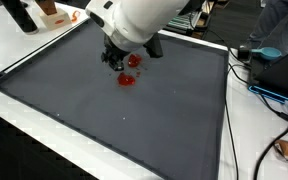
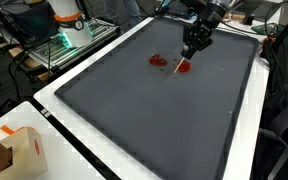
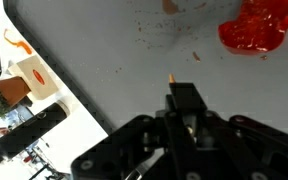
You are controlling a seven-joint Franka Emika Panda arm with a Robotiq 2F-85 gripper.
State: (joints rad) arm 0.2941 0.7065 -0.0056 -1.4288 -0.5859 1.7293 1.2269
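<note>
My gripper [image 1: 118,62] [image 2: 194,47] hangs low over the far part of a dark grey mat [image 1: 134,125] [image 2: 154,120]. In the wrist view the gripper [image 3: 182,98] shows its black fingers closed on a thin pale stick, its small tan tip [image 3: 171,76] sticking out between them. A glossy red object [image 3: 257,26] lies on the mat just ahead and to the right. Both exterior views show two red pieces [image 1: 126,80] [image 2: 159,61] beside the gripper, and a pale thin stick [image 2: 178,69] held in the gripper points down at one of them.
The mat lies on a white table [image 1: 254,140]. A cardboard box [image 2: 19,150] [image 3: 34,82] and a black cylinder [image 3: 29,130] sit off the mat's edge. Cables [image 1: 272,95] run along one side, beside a person [image 1: 284,25]. A green-lit stand [image 2: 69,38] is at the back.
</note>
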